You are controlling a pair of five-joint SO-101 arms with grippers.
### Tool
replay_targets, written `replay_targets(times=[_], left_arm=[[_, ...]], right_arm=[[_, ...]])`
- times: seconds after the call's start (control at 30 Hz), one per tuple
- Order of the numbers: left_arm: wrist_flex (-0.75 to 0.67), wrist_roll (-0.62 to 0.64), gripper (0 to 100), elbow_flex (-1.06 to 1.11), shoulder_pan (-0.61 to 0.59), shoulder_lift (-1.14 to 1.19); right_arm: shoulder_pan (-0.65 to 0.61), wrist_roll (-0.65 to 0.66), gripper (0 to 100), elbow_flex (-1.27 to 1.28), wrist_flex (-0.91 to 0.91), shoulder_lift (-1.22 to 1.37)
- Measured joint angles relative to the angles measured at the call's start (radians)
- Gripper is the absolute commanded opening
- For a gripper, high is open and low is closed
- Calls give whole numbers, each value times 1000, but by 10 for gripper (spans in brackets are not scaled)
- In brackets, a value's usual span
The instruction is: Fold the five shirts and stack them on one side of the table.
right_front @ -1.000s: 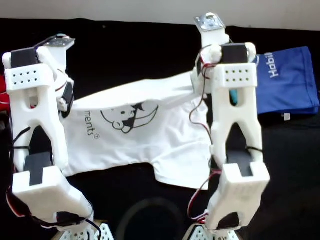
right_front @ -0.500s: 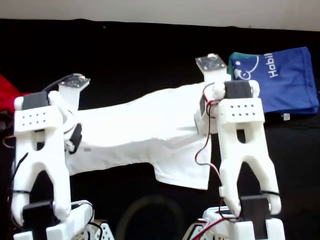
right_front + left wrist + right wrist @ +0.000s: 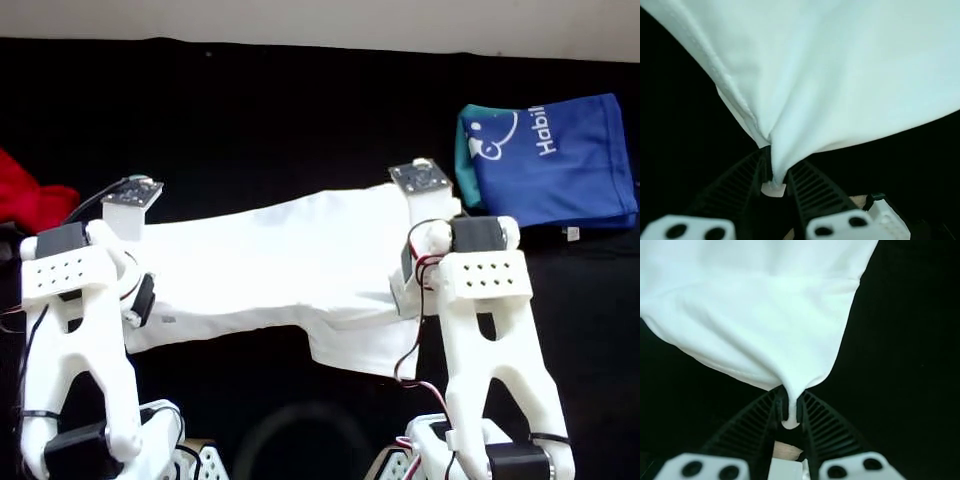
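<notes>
Ahead of the left gripper, the white shirt runs off the picture's edges. Out to that claw's left, a red cloth is cut off. Beyond the right gripper, a teal garment hides mostly under the blue shirt.

The spread shirt spans mid-table; a folded shirt lies behind-right of it, perhaps a bunched shirt far left.
</notes>
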Motion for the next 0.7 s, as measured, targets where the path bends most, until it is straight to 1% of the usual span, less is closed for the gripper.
replay_targets(times=[0.1, 0.27, 0.4, 0.47, 0.57, 0.63, 0.7], left_arm=[[-38, 0, 9, 48, 0, 0], [-133, 0, 13, 121, 0, 0], [-160, 0, 14, 143, 0, 0], [-161, 0, 42, 146, 0, 0], [-161, 0, 119, 146, 0, 0], [-161, 0, 150, 146, 0, 0], [-161, 0, 155, 141, 0, -3]], right_arm=[[0, 0, 6, 57, -20, 0], [0, 5, 6, 155, -133, -2], [0, 5, 15, 212, -184, -2], [0, 5, 55, 216, -186, -2], [0, 5, 113, 216, -183, -3], [0, 5, 115, 216, -149, -3], [0, 5, 115, 189, -107, -3]])
